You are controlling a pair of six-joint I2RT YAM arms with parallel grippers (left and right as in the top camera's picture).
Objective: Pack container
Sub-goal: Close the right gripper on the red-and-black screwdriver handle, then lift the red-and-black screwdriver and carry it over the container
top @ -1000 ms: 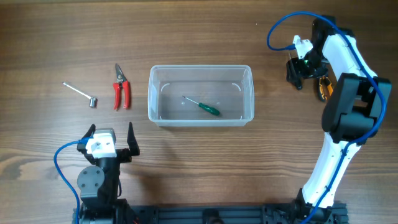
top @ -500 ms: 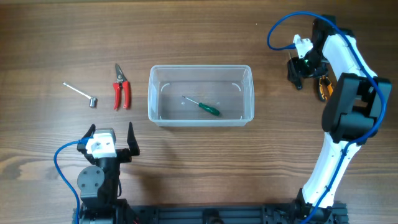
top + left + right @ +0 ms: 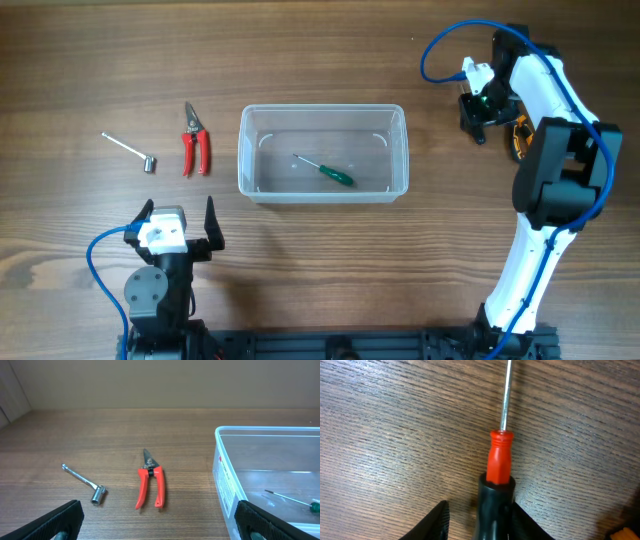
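Observation:
The clear plastic container (image 3: 322, 109) stands mid-table with a green-handled screwdriver (image 3: 335, 173) lying inside; its left wall (image 3: 225, 477) and the screwdriver (image 3: 295, 501) also show in the left wrist view. My right gripper (image 3: 478, 112) is at the far right, its fingers (image 3: 480, 520) open around the black-and-red handle of a second screwdriver (image 3: 499, 460) lying on the wood. The right finger is against the handle and the left finger stands apart from it. My left gripper (image 3: 178, 222) is open and empty near the front left (image 3: 160, 524).
Red-handled pruners (image 3: 194, 140) (image 3: 150, 485) and a small metal socket wrench (image 3: 130, 150) (image 3: 85, 482) lie left of the container. A yellow-and-black object (image 3: 519, 140) lies under the right arm, just right of the gripper.
The right arm has shifted slightly to the left at the far right of the table. The left arm and the tools have not moved.

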